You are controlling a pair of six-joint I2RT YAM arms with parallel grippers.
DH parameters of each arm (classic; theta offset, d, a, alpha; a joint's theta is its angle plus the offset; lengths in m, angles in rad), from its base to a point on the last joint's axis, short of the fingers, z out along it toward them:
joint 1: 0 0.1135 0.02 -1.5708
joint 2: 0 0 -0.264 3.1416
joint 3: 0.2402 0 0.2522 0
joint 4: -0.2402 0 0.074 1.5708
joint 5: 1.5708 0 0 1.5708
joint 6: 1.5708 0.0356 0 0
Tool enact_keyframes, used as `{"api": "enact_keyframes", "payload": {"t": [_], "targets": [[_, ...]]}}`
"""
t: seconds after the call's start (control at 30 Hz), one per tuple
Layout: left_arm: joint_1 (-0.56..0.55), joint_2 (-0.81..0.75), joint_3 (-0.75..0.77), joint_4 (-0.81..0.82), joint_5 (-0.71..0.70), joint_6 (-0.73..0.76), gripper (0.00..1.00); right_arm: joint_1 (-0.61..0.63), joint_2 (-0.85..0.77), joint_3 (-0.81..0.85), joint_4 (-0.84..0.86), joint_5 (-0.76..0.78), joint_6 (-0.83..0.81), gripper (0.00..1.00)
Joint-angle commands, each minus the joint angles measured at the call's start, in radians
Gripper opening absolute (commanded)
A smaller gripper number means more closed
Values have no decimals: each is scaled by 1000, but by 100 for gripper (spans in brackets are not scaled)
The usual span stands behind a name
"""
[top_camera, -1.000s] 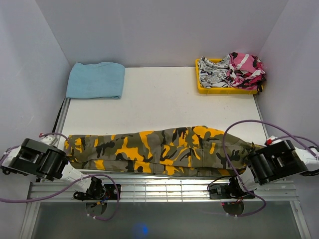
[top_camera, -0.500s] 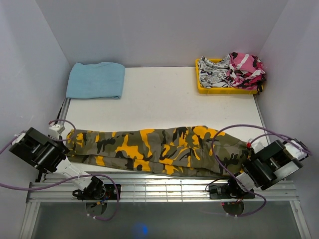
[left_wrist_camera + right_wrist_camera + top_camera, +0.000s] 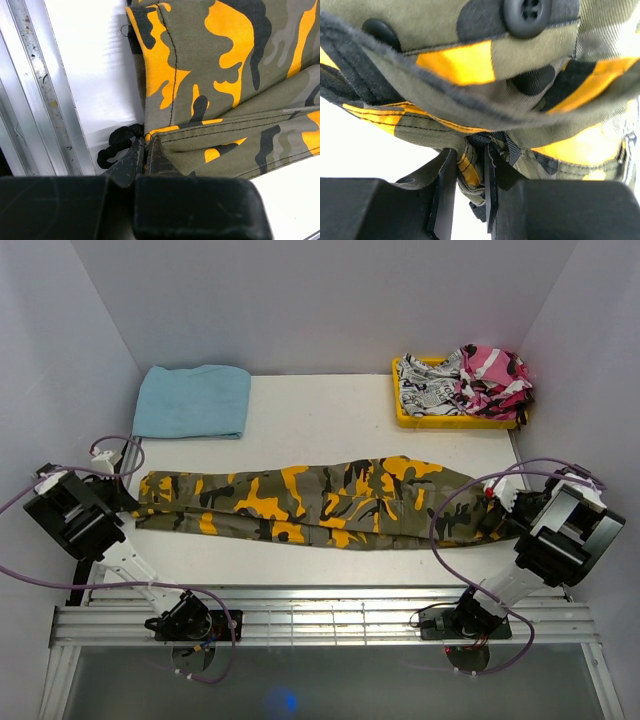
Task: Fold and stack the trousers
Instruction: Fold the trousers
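Observation:
The camouflage trousers [image 3: 320, 502], olive, orange-yellow and black, lie stretched left to right across the white table, folded lengthwise. My left gripper [image 3: 128, 492] is shut on their left end, the leg hems; in the left wrist view [image 3: 144, 150] the fingers pinch the hem edge beside a black cord loop [image 3: 116, 145]. My right gripper [image 3: 503, 502] is shut on the right end, the waistband; in the right wrist view [image 3: 469, 162] a bunch of the trousers' fabric [image 3: 485, 90] sits between the fingers, under a black button [image 3: 526, 15].
A folded light-blue cloth [image 3: 193, 400] lies at the back left. A yellow tray [image 3: 404, 412] at the back right holds a black-and-white printed garment [image 3: 428, 388] and a pink camouflage garment [image 3: 492, 375]. A metal rail [image 3: 320, 618] runs along the near edge.
Both grippers have moved away from the near edge toward the table's middle, dragging the trousers with them. The trousers now lie farther back and flatter.

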Motion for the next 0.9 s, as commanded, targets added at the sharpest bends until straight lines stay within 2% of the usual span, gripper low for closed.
{"api": "enact_keyframes", "payload": {"t": [0.0, 0.17, 0.4, 0.53, 0.7, 0.87], "targets": [[18, 21, 59, 137, -83, 9, 0, 21, 62, 50, 242, -26, 7, 8], [27, -26, 36, 59, -53, 135, 0, -19, 20, 106, 146, -52, -38, 8], [47, 0, 45, 62, -99, 149, 0, -48, 5, 308, 118, -126, -35, 8], [59, 19, 56, 61, -95, 139, 0, -50, 25, 370, 128, -157, -47, 8], [68, 8, 21, 61, -72, 169, 0, -64, -1, 230, 161, -118, -157, 8], [85, -15, 12, -28, -3, 299, 0, -107, -55, 3, 269, -42, -327, 8]]}}
